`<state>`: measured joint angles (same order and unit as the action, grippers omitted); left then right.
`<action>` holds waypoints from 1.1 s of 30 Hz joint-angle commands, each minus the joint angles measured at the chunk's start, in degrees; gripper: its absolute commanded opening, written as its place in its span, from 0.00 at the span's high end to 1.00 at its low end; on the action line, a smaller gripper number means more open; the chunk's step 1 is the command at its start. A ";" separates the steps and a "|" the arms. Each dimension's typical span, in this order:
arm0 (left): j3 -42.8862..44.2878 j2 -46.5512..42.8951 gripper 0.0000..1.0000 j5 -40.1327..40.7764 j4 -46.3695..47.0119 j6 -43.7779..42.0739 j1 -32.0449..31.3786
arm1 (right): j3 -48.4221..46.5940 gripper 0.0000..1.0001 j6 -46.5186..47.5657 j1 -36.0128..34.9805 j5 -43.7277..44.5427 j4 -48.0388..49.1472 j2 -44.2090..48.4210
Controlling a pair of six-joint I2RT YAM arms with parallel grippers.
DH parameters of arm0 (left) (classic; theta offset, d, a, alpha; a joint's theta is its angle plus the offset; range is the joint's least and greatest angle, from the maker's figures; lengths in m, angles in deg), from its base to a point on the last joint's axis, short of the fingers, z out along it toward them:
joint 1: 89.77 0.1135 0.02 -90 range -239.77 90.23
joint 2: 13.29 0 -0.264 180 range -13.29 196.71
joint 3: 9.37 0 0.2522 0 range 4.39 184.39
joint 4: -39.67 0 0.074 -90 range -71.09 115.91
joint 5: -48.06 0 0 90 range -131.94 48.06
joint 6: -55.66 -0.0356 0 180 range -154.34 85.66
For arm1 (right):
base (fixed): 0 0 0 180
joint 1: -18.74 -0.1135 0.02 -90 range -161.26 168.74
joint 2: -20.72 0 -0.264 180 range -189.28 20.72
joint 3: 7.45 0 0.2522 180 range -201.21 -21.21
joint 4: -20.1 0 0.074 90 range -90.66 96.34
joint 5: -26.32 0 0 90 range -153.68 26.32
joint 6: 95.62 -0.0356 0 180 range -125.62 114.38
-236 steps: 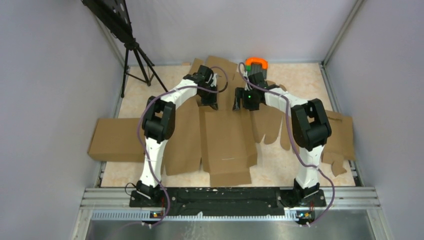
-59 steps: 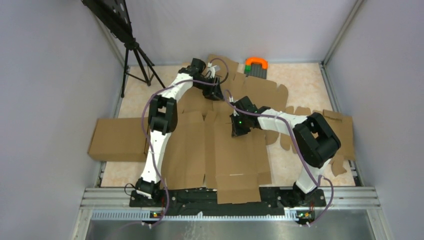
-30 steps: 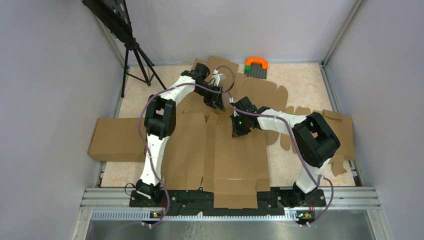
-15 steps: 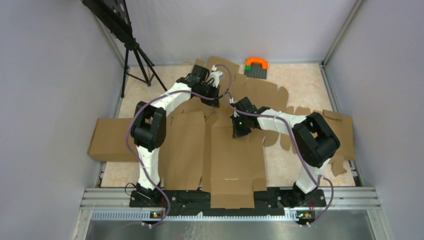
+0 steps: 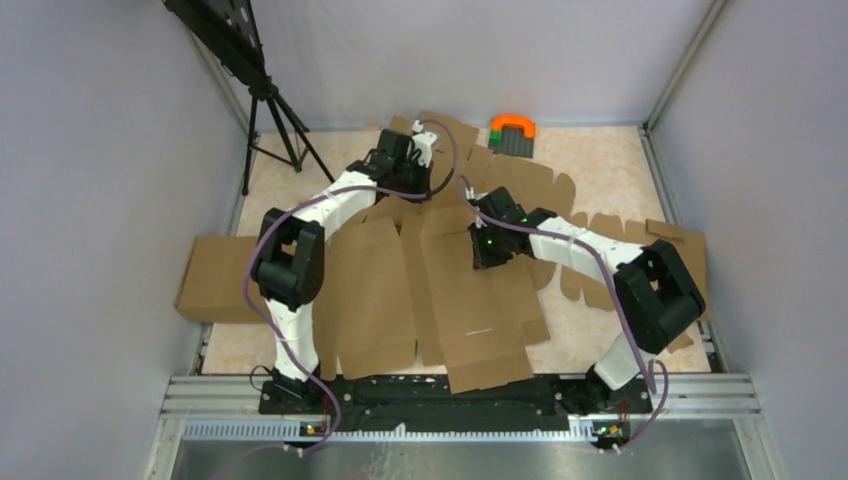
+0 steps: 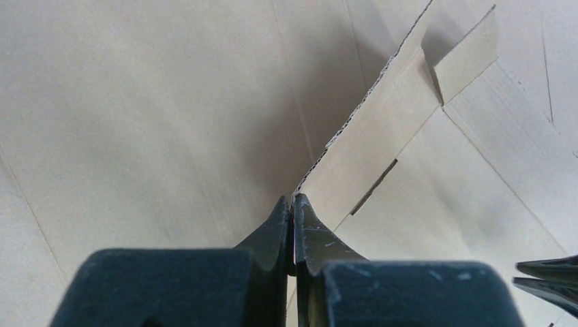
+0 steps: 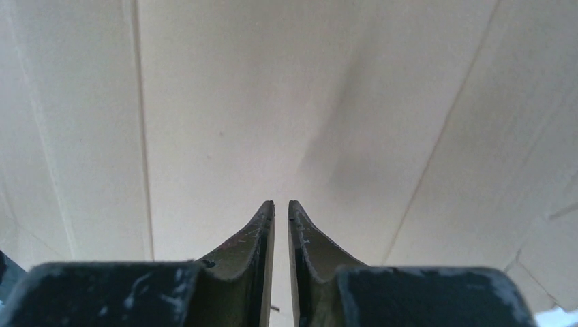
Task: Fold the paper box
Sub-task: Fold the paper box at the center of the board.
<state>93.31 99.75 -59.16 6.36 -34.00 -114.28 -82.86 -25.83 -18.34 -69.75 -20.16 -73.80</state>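
- Top external view: the paper box (image 5: 470, 300) lies unfolded and mostly flat across the middle of the table (image 5: 610, 160). Its near end reaches close to the arms' base rail and its far flaps spread toward the back wall.
- The left gripper (image 5: 425, 188) reaches over the far middle part of the sheet. The right gripper (image 5: 487, 260) is near it, over the central panel.
- Left wrist view: the left gripper (image 6: 292, 204) has its fingers pressed together, pinching the corrugated edge of a raised flap (image 6: 382, 129). That flap stands up at an angle from the flat panel (image 6: 136, 102) beside it and has a short slit cut in it.
- The tips of the right gripper (image 6: 546, 276) show at the lower right corner of the same view, apart from the flap.
- Right wrist view: the right gripper (image 7: 281, 208) has its fingers parted by a narrow slit with nothing between them. Its tips point at a smooth panel (image 7: 272, 82) crossed by crease lines; I cannot tell whether they touch it.
- A smaller plain cardboard slab (image 5: 230, 280) lies at the table's left edge, just beside the sheet.
- An orange and dark object (image 5: 512, 132) sits at the far edge, past the sheet's flaps.
- Small cardboard scraps (image 5: 678, 338) lie near the right edge.
- A black tripod (image 5: 272, 120) stands in the far left corner.
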 commanded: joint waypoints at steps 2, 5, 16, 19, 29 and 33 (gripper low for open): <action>-2.65 -2.17 1.00 1.14 5.59 1.78 0.08 | -2.71 0.78 3.49 4.58 2.73 -5.18 6.10; -5.73 -3.32 1.00 -0.62 8.18 1.68 0.10 | -0.09 0.45 2.19 11.76 -1.58 -2.99 9.47; -10.74 -6.18 0.97 -7.14 11.96 -1.38 0.08 | 6.58 0.17 -1.16 24.00 -10.12 5.20 8.19; -11.68 -6.64 0.97 -8.42 13.46 -0.94 0.13 | 6.95 0.19 0.21 24.07 -10.54 4.41 6.18; -12.53 -6.73 0.96 -10.47 15.24 -0.56 0.08 | 9.45 0.36 1.04 23.53 -12.48 4.56 6.23; -12.48 -6.73 0.96 -10.47 15.29 -0.59 0.08 | 7.95 0.50 1.81 20.89 -11.49 2.77 7.65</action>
<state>81.73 95.81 -67.94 20.50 -35.38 -114.08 -72.94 -25.30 4.89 -81.00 -17.08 -68.90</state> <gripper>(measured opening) 0.040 0.564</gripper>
